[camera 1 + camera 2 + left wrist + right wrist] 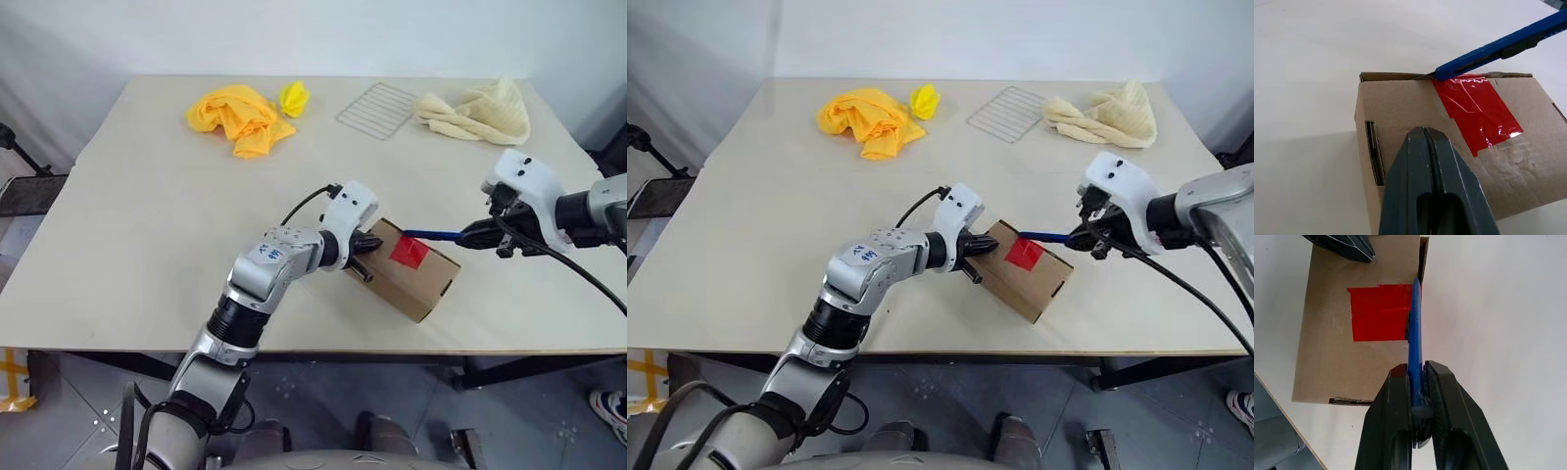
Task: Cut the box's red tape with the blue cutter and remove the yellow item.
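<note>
the left hand point(366, 245), fingers pressed together, braces the box point(416, 284) on the worktop point(147, 215) so it won't slide. the right hand point(470, 236) pinches the blue cutter point(431, 234), its blade at the red tape point(409, 253) along the box's top edge.

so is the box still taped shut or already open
Shut: the red tape lies whole across the box top, with the blue cutter blade just at its edge.
</note>
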`<state>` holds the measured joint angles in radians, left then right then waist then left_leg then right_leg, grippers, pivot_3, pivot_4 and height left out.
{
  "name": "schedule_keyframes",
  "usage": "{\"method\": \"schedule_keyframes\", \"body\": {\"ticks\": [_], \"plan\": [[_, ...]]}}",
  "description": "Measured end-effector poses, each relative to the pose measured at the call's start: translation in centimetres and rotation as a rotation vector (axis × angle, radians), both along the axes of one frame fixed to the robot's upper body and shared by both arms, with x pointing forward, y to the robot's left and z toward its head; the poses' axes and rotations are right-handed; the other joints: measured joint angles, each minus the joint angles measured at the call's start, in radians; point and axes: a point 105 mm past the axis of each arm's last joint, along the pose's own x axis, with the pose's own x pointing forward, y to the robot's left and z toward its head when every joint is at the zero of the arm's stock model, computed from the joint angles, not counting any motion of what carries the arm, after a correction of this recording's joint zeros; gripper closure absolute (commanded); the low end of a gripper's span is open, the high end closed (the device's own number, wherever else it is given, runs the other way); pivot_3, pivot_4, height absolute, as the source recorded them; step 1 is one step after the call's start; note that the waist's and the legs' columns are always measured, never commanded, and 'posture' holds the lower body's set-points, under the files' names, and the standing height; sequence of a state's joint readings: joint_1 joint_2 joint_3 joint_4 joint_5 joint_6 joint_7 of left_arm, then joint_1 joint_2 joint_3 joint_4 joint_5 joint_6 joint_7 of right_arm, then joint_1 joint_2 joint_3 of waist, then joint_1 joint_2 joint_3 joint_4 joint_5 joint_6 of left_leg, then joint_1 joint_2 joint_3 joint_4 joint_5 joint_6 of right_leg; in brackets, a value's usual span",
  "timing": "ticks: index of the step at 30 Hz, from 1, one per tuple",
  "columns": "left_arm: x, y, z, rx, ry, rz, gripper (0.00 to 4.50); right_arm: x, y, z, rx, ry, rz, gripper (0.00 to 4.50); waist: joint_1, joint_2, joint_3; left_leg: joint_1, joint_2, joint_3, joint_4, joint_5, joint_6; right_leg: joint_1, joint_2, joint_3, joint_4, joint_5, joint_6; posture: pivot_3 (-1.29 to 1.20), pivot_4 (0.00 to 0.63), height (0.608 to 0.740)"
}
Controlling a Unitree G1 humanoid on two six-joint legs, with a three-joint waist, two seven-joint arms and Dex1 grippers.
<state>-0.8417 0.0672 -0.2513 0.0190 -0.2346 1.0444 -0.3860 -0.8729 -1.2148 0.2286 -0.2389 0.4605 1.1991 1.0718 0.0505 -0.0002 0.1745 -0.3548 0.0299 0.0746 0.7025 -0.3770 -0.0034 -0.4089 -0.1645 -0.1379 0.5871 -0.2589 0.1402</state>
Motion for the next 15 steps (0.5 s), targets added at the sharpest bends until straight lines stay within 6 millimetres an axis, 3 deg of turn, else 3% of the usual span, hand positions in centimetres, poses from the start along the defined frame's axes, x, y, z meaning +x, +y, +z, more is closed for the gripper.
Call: {"method": "schedule_keyframes", "body": {"ticks": [15], "plan": [[-0.02,-0.33,-0.13,-0.009,0.004,0.0,4.48,-0.28,-0.75,0.17,-0.079,0.089,0.016,4.36,0.007,0.0,0.0,0.0,0.0,0.0,0.0,0.0,0.0,0.0,0.0,0.0,0.0,0.0,0.0,0.0,0.15,0.74]]}}
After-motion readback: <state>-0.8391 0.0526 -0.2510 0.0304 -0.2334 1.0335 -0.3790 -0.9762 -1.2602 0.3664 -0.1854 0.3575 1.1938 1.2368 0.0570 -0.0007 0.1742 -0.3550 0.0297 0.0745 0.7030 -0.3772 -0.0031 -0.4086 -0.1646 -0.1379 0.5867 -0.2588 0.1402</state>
